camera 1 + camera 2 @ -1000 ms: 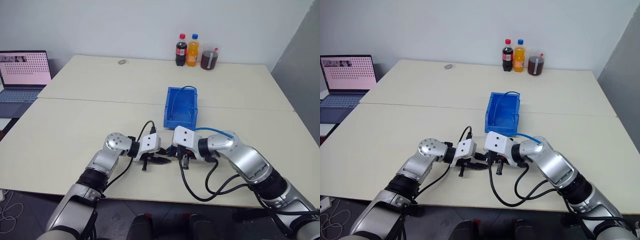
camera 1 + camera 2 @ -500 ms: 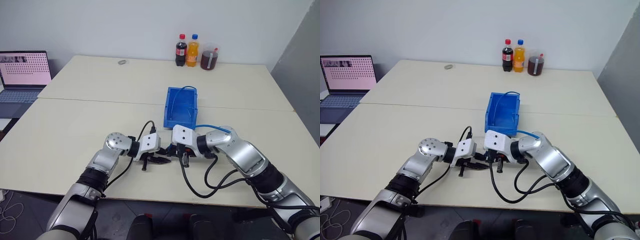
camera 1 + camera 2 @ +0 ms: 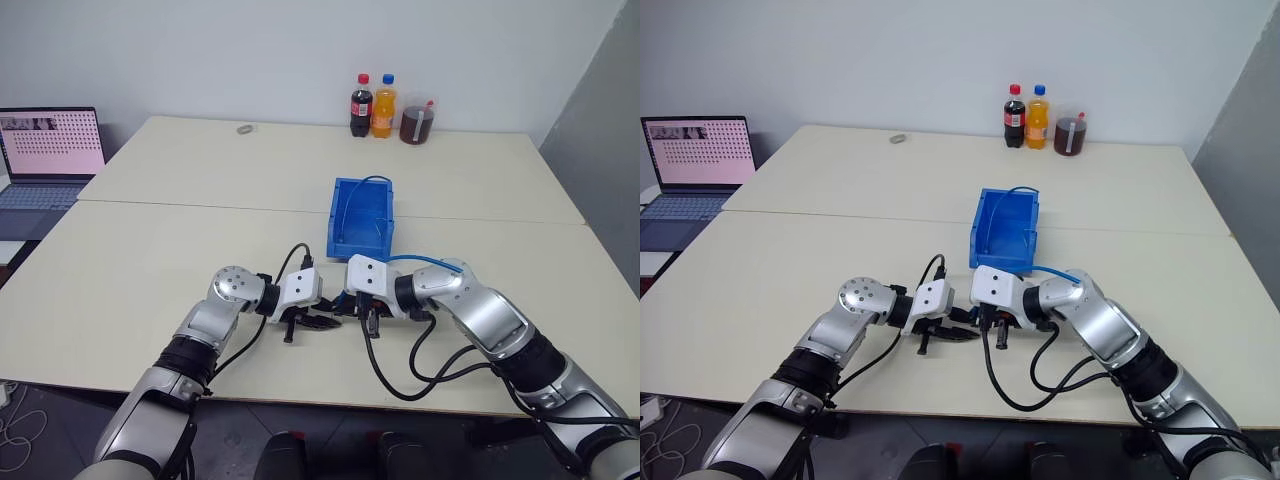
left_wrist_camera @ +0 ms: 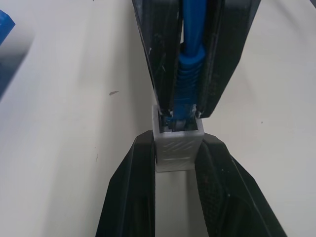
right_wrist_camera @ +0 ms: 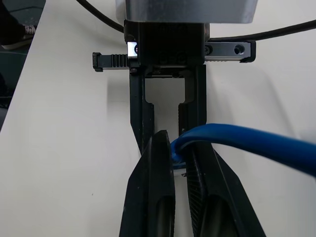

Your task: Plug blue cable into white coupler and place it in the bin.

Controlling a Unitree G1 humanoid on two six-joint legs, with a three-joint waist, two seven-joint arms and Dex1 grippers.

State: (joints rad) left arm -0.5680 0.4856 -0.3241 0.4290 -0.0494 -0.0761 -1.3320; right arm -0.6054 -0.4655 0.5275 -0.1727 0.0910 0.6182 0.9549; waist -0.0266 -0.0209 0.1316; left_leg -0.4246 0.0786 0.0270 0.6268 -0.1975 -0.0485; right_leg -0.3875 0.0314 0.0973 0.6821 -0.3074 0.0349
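Just before the bin (image 3: 362,213), your left end effector (image 4: 175,163) clamps the white coupler (image 4: 178,145), your right end effector (image 5: 178,163) the blue cable (image 4: 190,64); misalignment could jam its plug.

You are looking at an office or lab room. Two plain cream benches (image 3: 200,250) stand pushed together before a bare pale wall (image 3: 250,50). At the left edge of the frame an open laptop (image 3: 45,155) shows a grid on its screen, and two drink bottles (image 3: 385,103) and a jug of dark drink stand at the upper middle against the wall.
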